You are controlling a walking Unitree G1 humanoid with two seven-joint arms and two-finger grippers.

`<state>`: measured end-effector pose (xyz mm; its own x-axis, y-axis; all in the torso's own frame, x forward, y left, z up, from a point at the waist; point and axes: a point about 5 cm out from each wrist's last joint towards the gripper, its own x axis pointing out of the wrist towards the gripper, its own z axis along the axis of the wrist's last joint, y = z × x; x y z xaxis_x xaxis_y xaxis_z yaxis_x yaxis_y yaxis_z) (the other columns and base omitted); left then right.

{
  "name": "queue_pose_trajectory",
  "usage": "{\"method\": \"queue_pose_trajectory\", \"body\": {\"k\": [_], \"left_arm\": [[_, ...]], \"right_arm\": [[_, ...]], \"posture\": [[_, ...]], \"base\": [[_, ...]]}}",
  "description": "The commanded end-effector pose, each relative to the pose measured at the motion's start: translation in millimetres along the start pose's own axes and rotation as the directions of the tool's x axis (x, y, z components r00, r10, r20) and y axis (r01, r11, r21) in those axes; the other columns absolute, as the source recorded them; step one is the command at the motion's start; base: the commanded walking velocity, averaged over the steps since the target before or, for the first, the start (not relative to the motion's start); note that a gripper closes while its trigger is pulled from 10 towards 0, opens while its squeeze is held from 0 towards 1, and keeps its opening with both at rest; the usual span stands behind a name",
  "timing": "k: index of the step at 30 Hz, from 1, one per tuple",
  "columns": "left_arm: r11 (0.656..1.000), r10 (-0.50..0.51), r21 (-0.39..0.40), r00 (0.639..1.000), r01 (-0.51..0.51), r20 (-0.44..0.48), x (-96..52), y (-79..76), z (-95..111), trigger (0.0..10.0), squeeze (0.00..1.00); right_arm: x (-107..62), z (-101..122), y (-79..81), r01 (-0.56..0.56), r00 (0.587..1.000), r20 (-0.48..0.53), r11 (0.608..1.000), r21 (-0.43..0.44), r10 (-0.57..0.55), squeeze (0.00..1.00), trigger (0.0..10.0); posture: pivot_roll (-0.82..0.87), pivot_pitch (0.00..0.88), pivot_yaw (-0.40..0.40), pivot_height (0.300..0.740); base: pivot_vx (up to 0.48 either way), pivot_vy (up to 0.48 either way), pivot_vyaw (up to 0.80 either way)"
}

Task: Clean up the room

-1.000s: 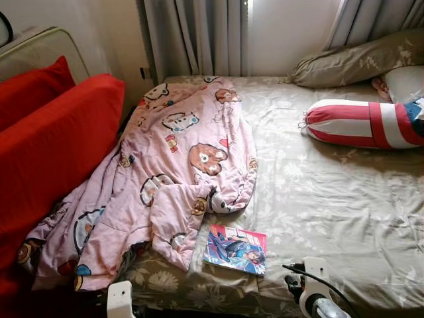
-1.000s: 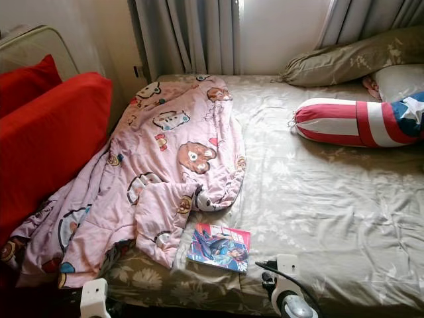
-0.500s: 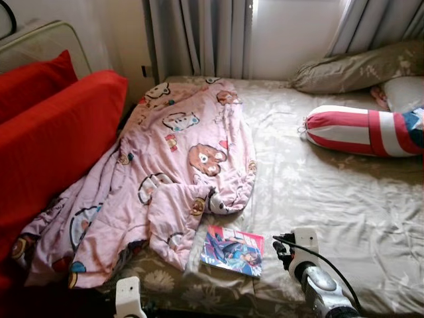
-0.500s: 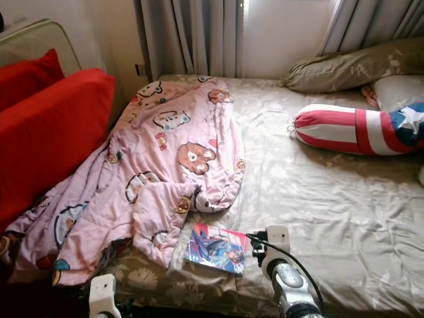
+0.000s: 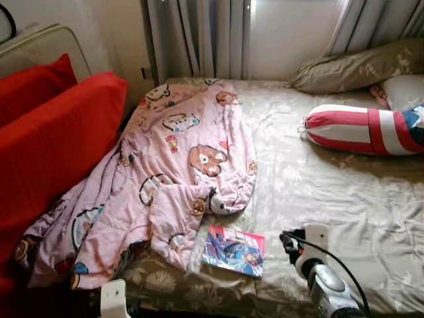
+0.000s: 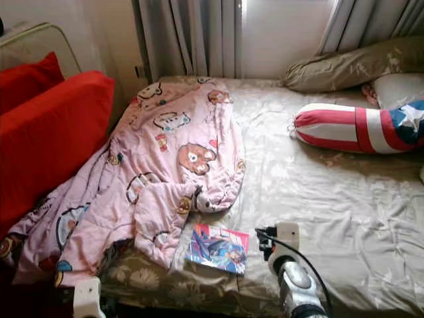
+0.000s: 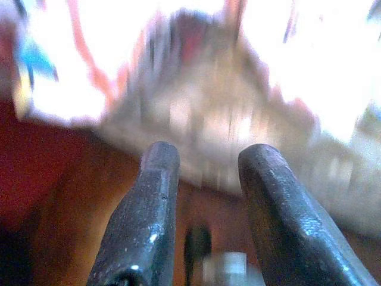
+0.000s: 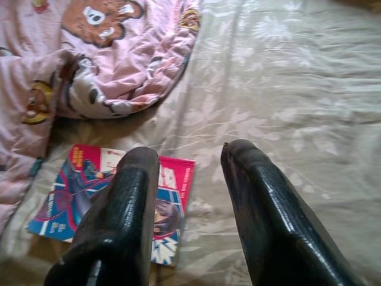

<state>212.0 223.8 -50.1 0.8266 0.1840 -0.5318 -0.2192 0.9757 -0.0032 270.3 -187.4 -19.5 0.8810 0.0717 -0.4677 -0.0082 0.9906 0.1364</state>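
Observation:
A pink cartoon-print blanket (image 5: 179,165) lies crumpled across the left half of the bed and hangs over its front corner. A colourful comic book (image 5: 234,250) lies flat on the olive floral sheet (image 5: 331,192) just beyond the blanket's edge. My right gripper (image 5: 286,240) hovers low over the sheet, right of the book. In the right wrist view the right gripper (image 8: 190,156) is open with nothing between its fingers, and the book (image 8: 77,196) lies under one finger. My left gripper (image 7: 208,152) is open and empty in a blurred picture, low at the bed's front left.
A red, white and blue bolster (image 5: 358,129) and an olive pillow (image 5: 358,66) lie at the bed's far right. Big red cushions (image 5: 53,146) stand along the left side. Grey curtains (image 5: 199,36) hang behind the bed.
My right arm has come up and forward over the bed's front edge, ending beside the book. The left wrist has stayed low at the front left. Blanket and book have not moved.

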Motion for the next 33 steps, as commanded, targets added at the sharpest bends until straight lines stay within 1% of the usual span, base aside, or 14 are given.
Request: {"method": "queue_pose_trajectory", "body": {"k": [1, 2, 3, 6, 7, 10, 12, 13, 14, 21, 23, 26, 30, 33], "left_arm": [[0.999, -0.028, 0.031, 0.992, 0.024, 0.120, 6.0, -2.9, 23.9, 10.0, 0.00], [0.999, -0.028, 0.031, 0.992, 0.024, 0.120, 6.0, -2.9, 23.9, 10.0, 0.00], [0.996, -0.077, 0.065, 0.965, 0.062, 0.249, 10.1, -15.7, 50.8, 10.0, 0.00], [0.989, -0.129, 0.117, 0.936, 0.095, 0.327, 9.1, -30.8, 65.2, 10.0, 0.00], [0.989, -0.129, 0.117, 0.936, 0.095, 0.327, 9.1, -30.8, 65.2, 10.0, 0.00], [0.987, -0.146, 0.117, 0.892, 0.106, 0.428, 2.5, -36.9, 79.6, 10.0, 0.00], [0.988, -0.148, 0.113, 0.881, 0.108, 0.449, 0.5, -37.3, 81.7, 10.0, 0.00], [0.986, -0.156, 0.121, 0.868, 0.111, 0.472, -2.6, -36.9, 83.9, 10.0, 0.00], [0.990, -0.141, 0.098, 0.837, 0.105, 0.528, -11.5, -33.5, 91.6, 10.0, 0.00], [0.992, -0.125, 0.072, 0.812, 0.102, 0.570, -16.9, -31.1, 101.8, 10.0, 0.00], [0.991, -0.137, 0.074, 0.776, 0.115, 0.616, -17.8, -37.5, 121.1, 10.0, 0.00], [0.991, -0.135, 0.074, 0.762, 0.114, 0.634, -18.3, -37.2, 131.1, 10.0, 0.00], [0.992, -0.129, 0.074, 0.763, 0.106, 0.633, -19.4, -30.4, 137.5, 10.0, 0.00], [0.992, -0.127, 0.072, 0.775, 0.104, 0.619, -19.3, -27.2, 133.4, 10.0, 0.00]], "right_arm": [[-1.1, -1.0, 2.4, -0.003, 1.000, 0.023, 1.000, 0.006, 0.003, 0.00, 10.0], [-1.1, -1.0, 2.4, -0.003, 1.000, 0.023, 1.000, 0.006, 0.003, 0.00, 10.0], [-0.5, 0.2, 7.9, -0.022, 0.999, 0.040, 1.000, -0.018, 0.022, 0.00, 10.0], [3.0, 10.8, 14.9, -0.049, 0.995, 0.089, 0.997, -0.056, 0.054, 0.00, 10.0], [3.0, 10.8, 14.9, -0.049, 0.995, 0.089, 0.997, -0.056, 0.054, 0.00, 10.0], [8.1, 35.0, 19.2, -0.085, 0.977, 0.188, 0.994, -0.070, 0.097, 0.00, 10.0], [8.6, 39.1, 20.4, -0.093, 0.972, 0.207, 0.993, -0.075, 0.107, 0.00, 10.0], [8.9, 42.0, 22.9, -0.103, 0.967, 0.226, 0.992, -0.073, 0.117, 0.00, 10.0], [9.4, 49.0, 27.5, -0.113, 0.955, 0.269, 0.992, -0.059, 0.125, 0.00, 10.0], [9.5, 56.9, 31.6, -0.110, 0.941, 0.315, 0.992, -0.059, 0.123, 0.00, 10.0], [8.0, 61.4, 28.7, -0.080, 0.932, 0.350, 0.995, -0.056, 0.095, 0.00, 10.0], [7.5, 62.0, 27.3, -0.070, 0.931, 0.356, 0.997, -0.044, 0.081, 0.00, 10.0], [7.9, 61.2, 32.2, -0.074, 0.932, 0.353, 0.996, -0.047, 0.086, 0.00, 10.0], [8.4, 61.4, 34.3, -0.070, 0.932, 0.352, 0.996, -0.047, 0.082, 0.00, 10.0]], "posture": [[0.05, 0.000, -0.018, 0.740], [0.05, 0.000, -0.018, 0.740], [0.06, 0.000, -0.029, 0.740], [0.06, 0.000, -0.035, 0.740], [0.06, 0.000, -0.035, 0.740], [0.07, 0.000, -0.046, 0.740], [0.07, 0.000, -0.046, 0.740], [0.07, 0.000, -0.042, 0.740], [0.07, 0.000, -0.039, 0.740], [0.05, 0.000, -0.026, 0.740], [0.05, 0.000, -0.022, 0.740], [0.07, 0.000, -0.026, 0.740], [0.06, 0.000, -0.014, 0.740], [0.05, 0.000, 0.003, 0.740]], "base": [[0.000, 0.000, 0.00], [0.000, 0.000, 0.00], [0.000, 0.000, 0.00], [0.000, 0.000, 0.00], [0.000, 0.000, 0.00], [0.000, 0.000, 0.00], [0.000, 0.000, 0.00], [0.000, 0.000, 0.00], [0.000, 0.000, 0.00], [0.000, 0.000, 0.00], [0.000, 0.000, 0.00], [0.000, 0.000, 0.00], [0.000, 0.000, 0.00], [0.000, 0.000, 0.00]]}}
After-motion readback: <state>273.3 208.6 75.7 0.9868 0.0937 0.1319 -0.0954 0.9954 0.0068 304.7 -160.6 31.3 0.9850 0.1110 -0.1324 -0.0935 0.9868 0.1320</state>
